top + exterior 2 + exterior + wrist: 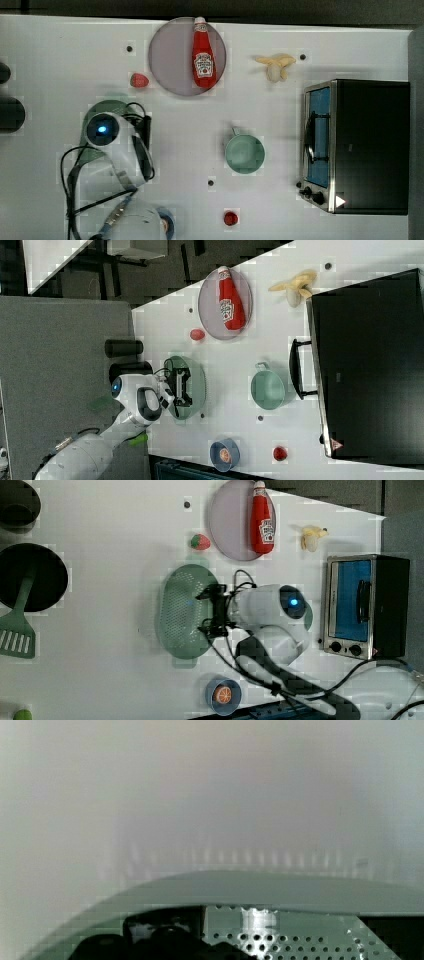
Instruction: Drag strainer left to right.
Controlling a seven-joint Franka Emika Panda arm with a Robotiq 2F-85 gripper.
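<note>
Strainer [181, 611]: mint-green oval basin — well apart from the toaster oven [364, 606], beyond the arm
Gripper [212, 611]: down over the basin's rim — fingers spread wide open

White table [60, 55]. Directly on it: mint strainer [177, 611] toward the top view's left, green mug [244, 153] mid-table, grey plate [170, 57] at the far edge, strawberry [139, 80] just beside the plate, banana [275, 65], toaster oven [357, 146] at the top view's right, red fruit [230, 218], blue bowl [223, 695].
</note>
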